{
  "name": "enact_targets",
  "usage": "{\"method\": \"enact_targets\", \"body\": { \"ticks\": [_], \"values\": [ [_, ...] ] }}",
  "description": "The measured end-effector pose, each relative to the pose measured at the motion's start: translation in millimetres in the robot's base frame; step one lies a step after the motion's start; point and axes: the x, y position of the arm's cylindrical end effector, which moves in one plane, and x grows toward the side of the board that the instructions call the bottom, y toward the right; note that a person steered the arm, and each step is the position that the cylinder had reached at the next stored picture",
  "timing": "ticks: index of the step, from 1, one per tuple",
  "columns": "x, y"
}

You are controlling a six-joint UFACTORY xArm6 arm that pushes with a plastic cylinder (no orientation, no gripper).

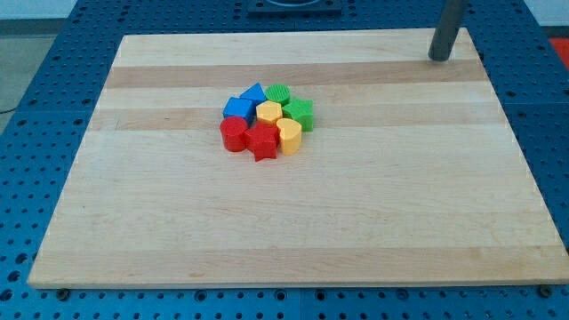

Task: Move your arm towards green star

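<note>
The green star [300, 113] sits on the right side of a tight cluster of blocks near the middle of the wooden board [160, 204]. Beside it are a green round block [278, 93], a yellow hexagon [268, 113] and a yellow heart [289, 136]. My tip [439, 58] rests on the board near the view's top right corner, far to the right of and above the green star, touching no block.
The cluster also holds a blue triangle [253, 92], a blue block [236, 108], a red round block [234, 134] and a red star [263, 141]. The board lies on a blue perforated table [53, 71].
</note>
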Motion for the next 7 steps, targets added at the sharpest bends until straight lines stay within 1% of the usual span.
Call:
{"method": "enact_targets", "body": {
  "ticks": [1, 2, 3, 4, 5, 7],
  "values": [
    [2, 0],
    [28, 0],
    [64, -6],
    [103, -25],
    [115, -34],
    [116, -34]
  ]
}}
